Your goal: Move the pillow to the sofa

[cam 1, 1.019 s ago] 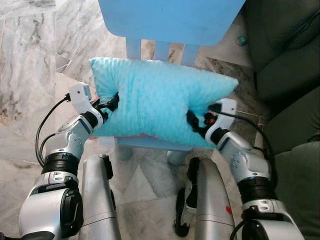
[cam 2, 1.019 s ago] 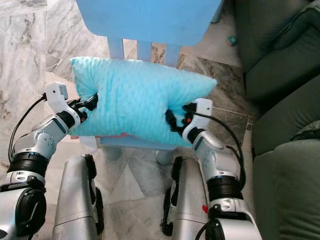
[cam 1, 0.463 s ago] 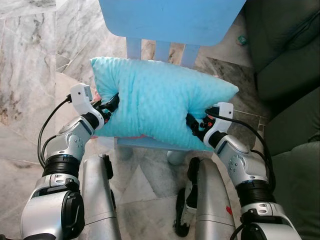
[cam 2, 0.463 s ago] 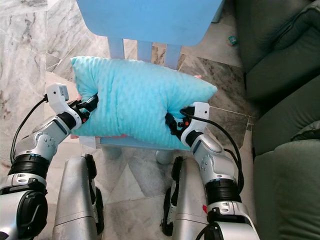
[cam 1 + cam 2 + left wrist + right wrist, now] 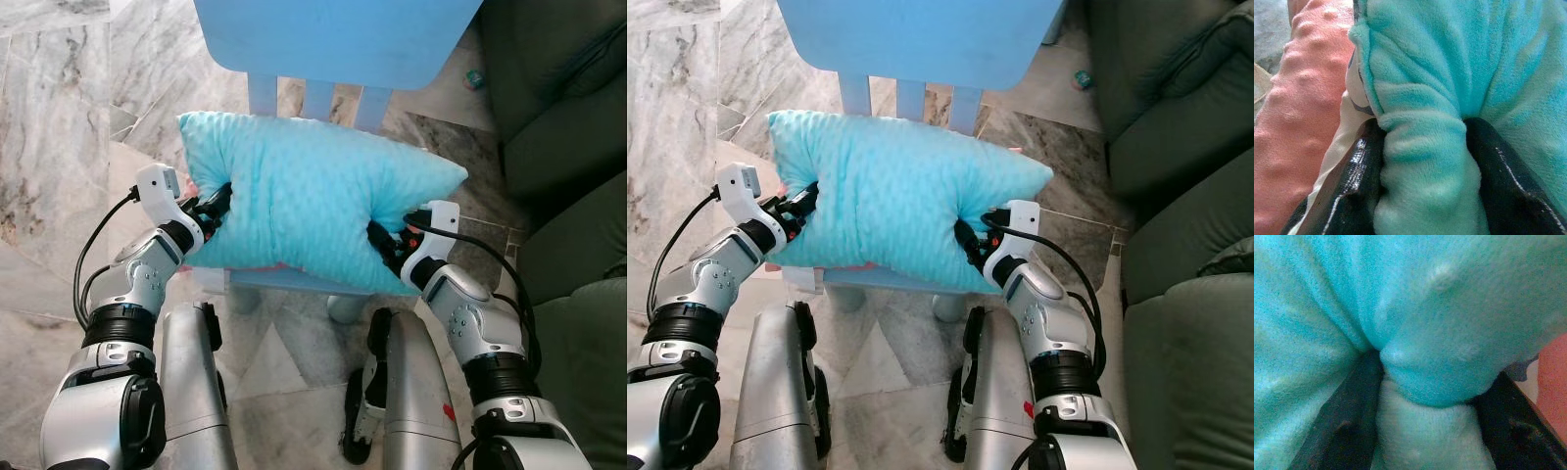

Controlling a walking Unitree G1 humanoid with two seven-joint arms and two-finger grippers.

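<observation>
A plush turquoise pillow (image 5: 304, 211) lies across the seat of a light blue chair (image 5: 333, 39), held between both arms. My left gripper (image 5: 217, 204) is shut on a fold of the pillow at its left edge, with the black fingers (image 5: 1356, 176) pinching the fabric. My right gripper (image 5: 380, 245) is shut on a fold at the pillow's lower right; its fingers (image 5: 1347, 421) squeeze turquoise fabric. A separate pink pillow (image 5: 1298, 107) shows underneath. The dark green sofa (image 5: 568, 127) stands to the right.
Marble floor (image 5: 59, 147) spreads to the left and under the chair. The chair's backrest slats (image 5: 315, 98) rise just behind the pillow. My silver legs (image 5: 196, 392) stand below. A small object (image 5: 473, 78) lies on the floor beside the sofa.
My right gripper has barely moved at the pillow's edge, still pinching it. The left gripper and the pillow have barely moved.
</observation>
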